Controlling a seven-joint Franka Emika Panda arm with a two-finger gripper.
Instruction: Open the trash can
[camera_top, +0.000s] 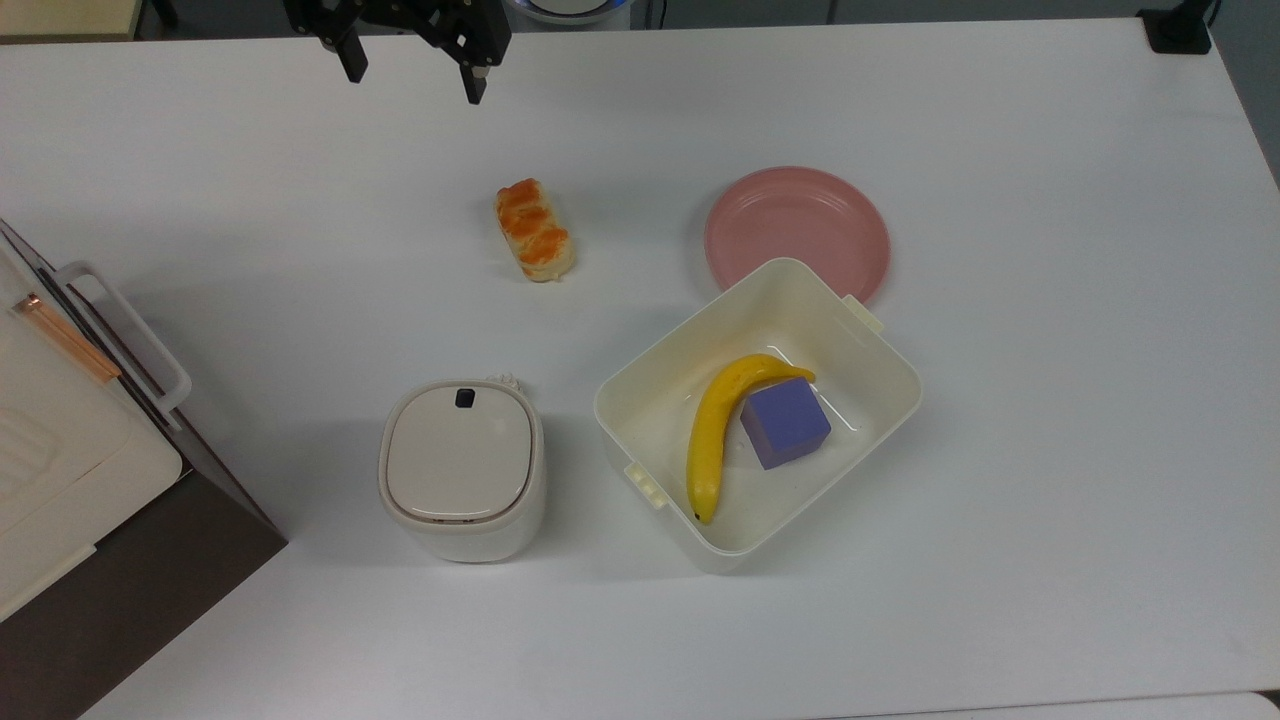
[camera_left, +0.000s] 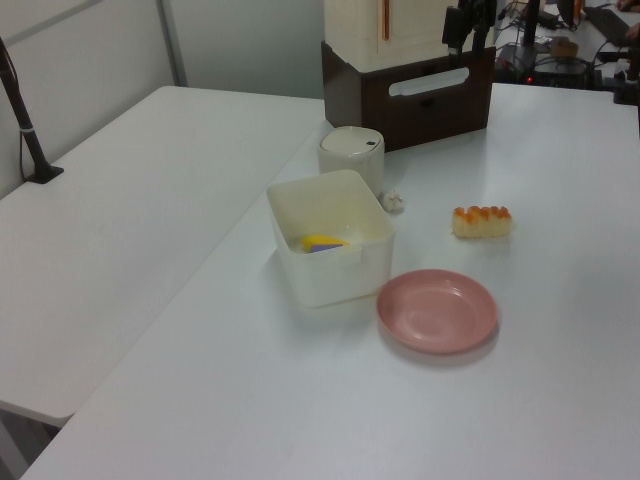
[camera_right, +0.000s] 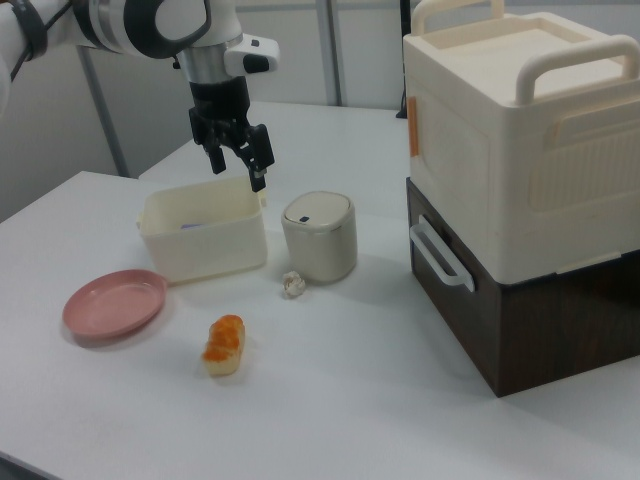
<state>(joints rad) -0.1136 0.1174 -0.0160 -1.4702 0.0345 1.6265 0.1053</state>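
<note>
Gripper (camera_top: 412, 62) hangs at the top edge of the top view with its two black fingers apart and nothing between them, well above the table (camera_top: 1050, 560). In the right view it appears just above the far right corner of the tub (camera_right: 203, 237).

From there the trash can (camera_top: 462, 470) lies well apart from the gripper, almost straight down the top view's frame and slightly toward the top view's right, past the bread roll (camera_top: 535, 229). It stands upright on the table, its beige lid (camera_top: 460, 453) shut flat, just beside the tub on the top view's left. The small black button (camera_top: 465, 398) sits at the lid's edge nearest the gripper, so my judgement is that the coming move is a descent onto that button instead of a reach round the can. The can is roughly square, with no long axis to line up on.

Going down in size: the stacked cream and brown drawer unit (camera_right: 520, 190) is cut off by the frame in the top view; the tub holds a banana (camera_top: 716, 430) and a purple block (camera_top: 785, 423), both mostly hidden behind its wall in the right view; the pink plate (camera_top: 797, 233) is partly covered by the tub's rim. A small whitish lump (camera_right: 293, 284) lies against the can's foot; it may be crumpled paper, but I cannot tell.
</note>
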